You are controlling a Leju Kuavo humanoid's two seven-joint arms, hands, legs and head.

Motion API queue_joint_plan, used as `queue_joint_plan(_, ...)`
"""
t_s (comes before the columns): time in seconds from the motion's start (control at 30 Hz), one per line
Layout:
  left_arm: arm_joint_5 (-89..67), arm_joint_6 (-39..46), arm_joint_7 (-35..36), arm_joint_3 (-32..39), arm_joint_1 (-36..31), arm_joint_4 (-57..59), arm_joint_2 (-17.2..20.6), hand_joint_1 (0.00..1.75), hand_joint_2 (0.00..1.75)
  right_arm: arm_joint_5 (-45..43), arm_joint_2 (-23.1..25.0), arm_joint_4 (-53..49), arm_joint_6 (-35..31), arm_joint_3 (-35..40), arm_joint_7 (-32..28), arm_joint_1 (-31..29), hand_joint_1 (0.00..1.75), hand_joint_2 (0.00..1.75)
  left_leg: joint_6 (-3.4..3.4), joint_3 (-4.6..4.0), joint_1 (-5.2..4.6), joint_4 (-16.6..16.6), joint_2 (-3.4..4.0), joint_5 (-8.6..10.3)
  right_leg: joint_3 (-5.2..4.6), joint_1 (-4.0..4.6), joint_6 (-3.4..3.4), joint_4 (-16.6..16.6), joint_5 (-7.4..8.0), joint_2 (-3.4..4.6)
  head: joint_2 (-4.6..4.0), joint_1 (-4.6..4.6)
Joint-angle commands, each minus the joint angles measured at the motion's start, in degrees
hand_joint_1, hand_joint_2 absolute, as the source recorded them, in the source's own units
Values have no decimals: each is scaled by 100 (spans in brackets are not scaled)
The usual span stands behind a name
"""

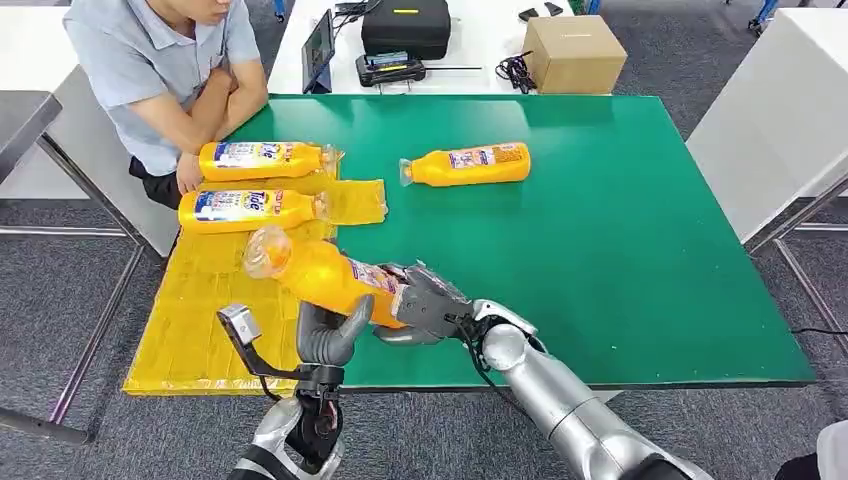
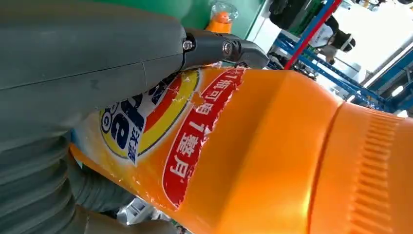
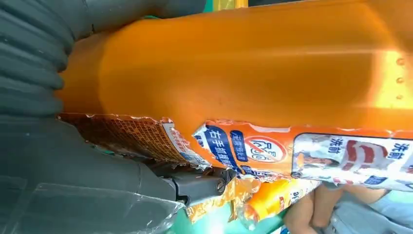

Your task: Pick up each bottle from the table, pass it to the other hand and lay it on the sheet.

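Handing over mid-air above the table's (image 1: 640,250) near edge, just right of the yellow sheet (image 1: 200,300). Gripping the held bottle (image 1: 325,275) at its base end with the right hand (image 1: 425,300), fingers wrapped around the labelled body (confirmed in the right wrist view, where the torn label is sitting against the fingers (image 3: 195,185)). Opening below the same bottle with the left hand (image 1: 330,335), thumb and fingers spreading away from the mid-body; showing a dark finger (image 2: 224,48) close to the orange wall in the left wrist view. Pointing the clear cap end toward the sheet's far left, bottle tilted, not touching the table or sheet.

Judging the step as the transfer between hands, third bottle of four: two placed bottles (image 1: 255,185) already lying side by side at the sheet's far end, one remaining bottle (image 1: 465,165) lying on the green surface toward the far edge.

Requiring next, by estimate: confirming a firm right-hand hold before withdrawing the left fingers, then lowering onto bare sheet nearer than the placed pair. Risking a slip if released early (smooth plastic, off-centre load).
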Motion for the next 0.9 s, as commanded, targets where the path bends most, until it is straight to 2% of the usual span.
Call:
queue_joint_plan(0.03,-59,-23,-289,129,-248,89,-42,175,175,-282,130,549,286,382,32,-319,175,175,-19,25,14,9,14,-17,25,15,-22,4,-12,9,0,0)
queue_joint_plan(0.1,-151,89,-406,200,-193,-186,-34,175,175,-370,129,815,407,432,10,-369,175,175,-17,22,13,6,14,-15,22,14,-19,1,-9,10,0,0)
queue_joint_plan(0.4,-156,98,-397,203,-183,-206,-33,175,175,-376,116,844,415,435,-13,-368,175,175,-11,14,10,3,2,-7,16,10,-13,-2,-5,-2,0,0)
queue_joint_plan(0.43,-180,176,-465,226,-181,-207,-52,175,175,-443,124,890,499,423,6,-373,152,175,-16,25,13,6,5,-14,26,14,-19,1,-11,1,0,0)
queue_joint_plan(0.47,-250,290,-574,257,-174,-271,-65,175,175,-593,137,988,604,350,18,-329,136,175,-9,10,7,2,1,-5,11,7,-10,-1,-4,-2,0,0)
queue_joint_plan(0.5,-280,303,-595,231,-157,-375,-48,175,175,-766,146,1122,707,284,-19,-290,138,175,-8,8,6,1,-2,-3,10,6,-9,-2,-4,-5,0,0)
queue_joint_plan(0.53,-307,315,-603,206,-138,-446,-32,175,175,-840,139,1218,741,263,-36,-269,124,175,-14,20,12,3,-1,-10,24,13,-16,-3,-8,-4,0,0)
queue_joint_plan(0.57,-327,298,-618,174,-115,-530,-14,175,175,-859,118,1330,748,274,-28,-268,21,175,-12,16,12,1,-5,-7,22,12,-13,-6,-6,-8,0,0)
queue_joint_plan(0.6,-401,323,-688,141,-89,-632,2,175,175,-882,113,1464,753,270,-46,-279,0,175,-16,28,15,1,-4,-12,34,16,-18,-7,-11,-9,0,0)
queue_joint_plan(0.67,-452,355,-695,76,-79,-734,25,175,175,-1019,132,1721,864,231,13,-332,0,175,-10,16,9,0,-5,-5,19,10,-12,-5,-6,-8,0,0)
queue_joint_plan(0.73,-553,468,-691,34,-67,-811,54,175,175,-985,143,1862,656,210,60,-342,0,175,-17,27,17,8,-4,-14,31,18,-21,0,-14,-9,0,-2)
queue_joint_plan(0.77,-726,654,-669,-2,-67,-839,106,175,175,-946,159,1902,431,160,82,-285,0,0,-13,21,12,0,-12,-6,27,13,-16,-6,-9,-16,0,0)
queue_joint_plan(0.9,-713,692,-425,68,56,-1118,285,175,175,-663,67,1777,-272,-73,139,67,0,0,-19,35,16,0,10,-16,37,18,-22,-7,-11,4,0,0)
